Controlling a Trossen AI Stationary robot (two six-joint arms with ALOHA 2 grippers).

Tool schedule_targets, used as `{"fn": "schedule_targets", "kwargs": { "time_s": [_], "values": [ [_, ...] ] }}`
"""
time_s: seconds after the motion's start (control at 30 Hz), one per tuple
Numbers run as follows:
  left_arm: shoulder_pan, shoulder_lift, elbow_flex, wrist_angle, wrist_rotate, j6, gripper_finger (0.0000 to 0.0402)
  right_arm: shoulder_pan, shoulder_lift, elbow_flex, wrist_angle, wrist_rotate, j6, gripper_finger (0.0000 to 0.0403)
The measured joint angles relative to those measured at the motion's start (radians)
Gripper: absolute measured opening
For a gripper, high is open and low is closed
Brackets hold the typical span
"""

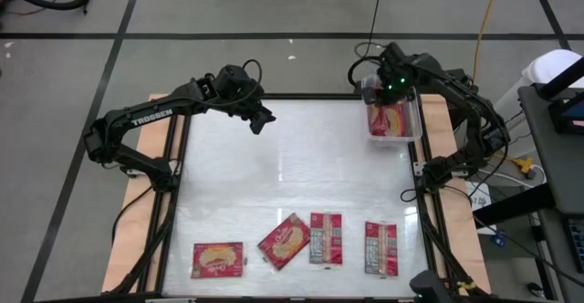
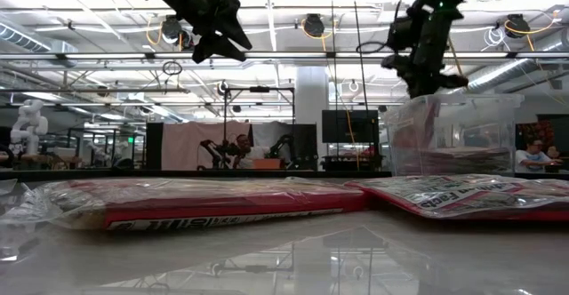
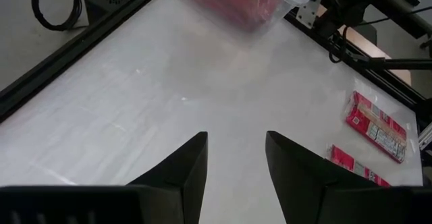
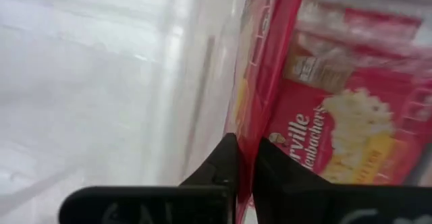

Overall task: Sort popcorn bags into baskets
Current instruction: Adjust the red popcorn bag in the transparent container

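The clear basket (image 1: pixel 412 135) stands at the table's far right and holds red popcorn bags (image 1: pixel 391 119); it also shows in the low view (image 2: pixel 453 135). My right gripper (image 1: pixel 387 88) reaches down into the basket's far left part, shut on one bag (image 4: pixel 260 75). Another bag (image 4: pixel 337 129) lies beside that one, popcorn picture showing. Several more bags lie flat along the near edge (image 1: pixel 219 259) (image 1: pixel 285 241) (image 1: pixel 326 237) (image 1: pixel 380 246). My left gripper (image 1: pixel 260 120) hangs open above the far left of the table, holding nothing (image 3: pixel 236 156). My right gripper pinches a red popcorn bag by its thin edge (image 4: pixel 247 158) between its two fingers (image 4: pixel 226 160), coming from above and pointing down into the basket. The bag stands on edge next to the clear basket wall (image 4: pixel 196 82). Its lower end is hidden.
A black frame rail (image 1: pixel 173 193) runs around the white tabletop. Bare table (image 1: pixel 292 175) spreads between the basket and the row of bags. Beyond the table, the low view shows a workshop with people far off (image 2: pixel 533 157).
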Motion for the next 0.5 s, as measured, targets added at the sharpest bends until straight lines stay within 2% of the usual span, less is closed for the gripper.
{"fn": "schedule_targets", "kwargs": {
  "time_s": [0.2, 0.37, 0.5],
  "values": [
    [0.0, 0.0, 0.0, 0.0, 0.0, 0.006, 0.0152, -0.01, -0.033, 0.128, -0.215, 0.152, -0.031, 0.0006],
    [0.0, 0.0, 0.0, 0.028, 0.0, 0.013, 0.0152, -0.028, -0.05, 0.141, -0.352, 0.193, -0.046, 0.0006],
    [0.0, 0.0, 0.0, 0.06, -0.001, 0.021, 0.0152, -0.028, -0.05, 0.128, -0.351, 0.209, -0.047, 0.0006]
  ]
}}
